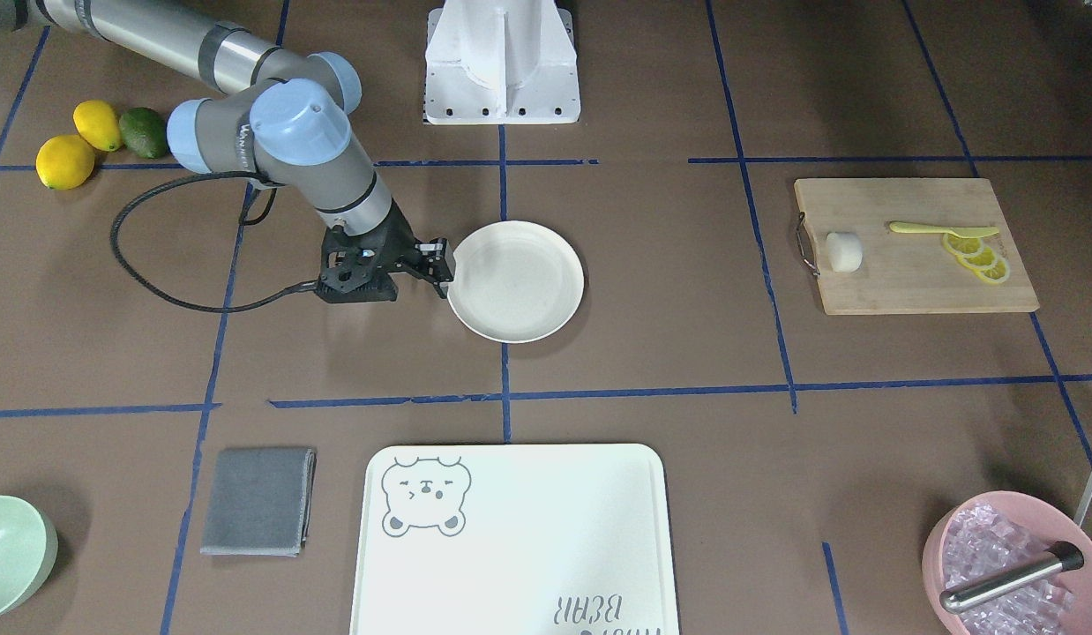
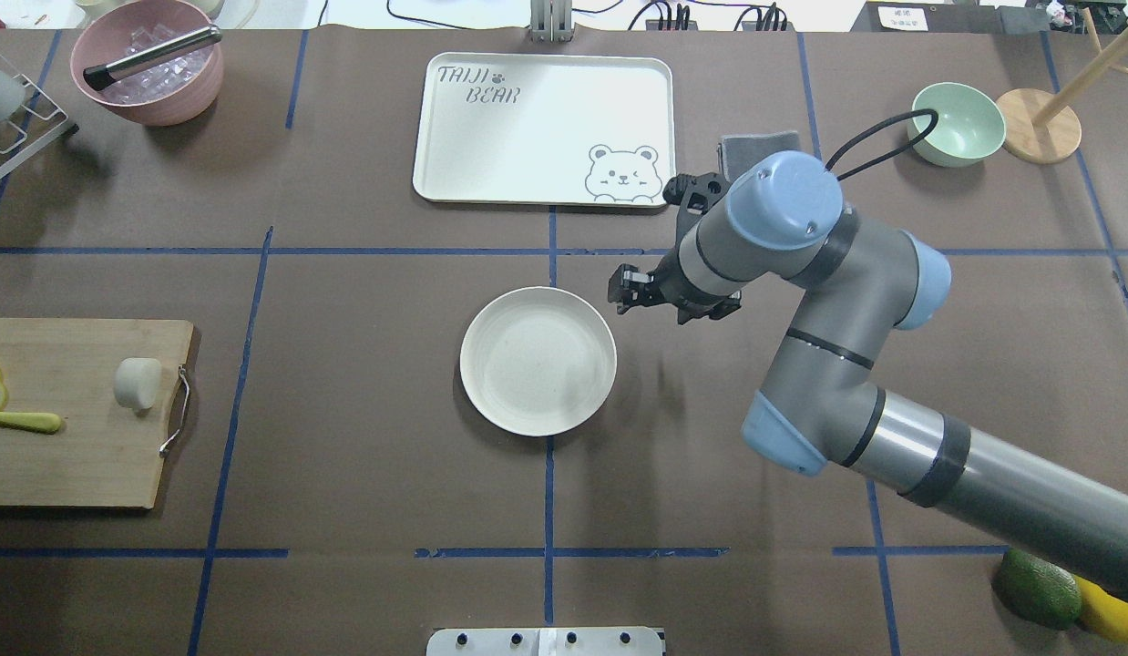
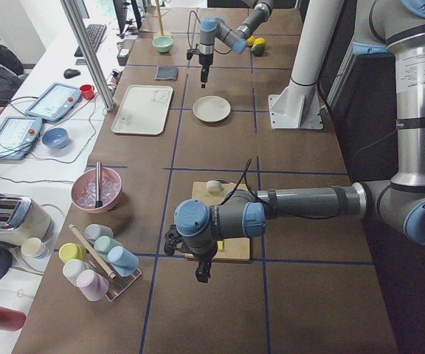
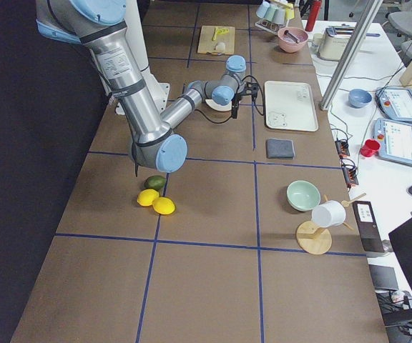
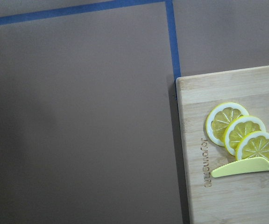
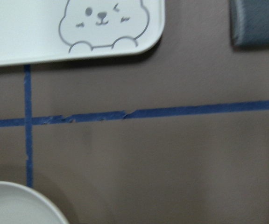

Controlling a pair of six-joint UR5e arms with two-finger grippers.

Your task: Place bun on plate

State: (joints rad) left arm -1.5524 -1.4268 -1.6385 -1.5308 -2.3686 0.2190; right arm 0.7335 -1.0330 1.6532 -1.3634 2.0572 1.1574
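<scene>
The bun is a small white roll lying on the wooden cutting board, and it also shows in the overhead view. The plate sits bare at the table's middle. My right gripper hovers just beside the plate's rim, open, with nothing between its fingers. Only the exterior left view shows my left gripper, which hangs over the table near the board's far end from the bun. I cannot tell whether it is open or shut. Its wrist camera looks down on the lemon slices.
A bear-print tray and a grey cloth lie beyond the plate. A green bowl, a pink bowl of ice, two lemons and an avocado stand near the table's edges. A yellow knife rests on the board.
</scene>
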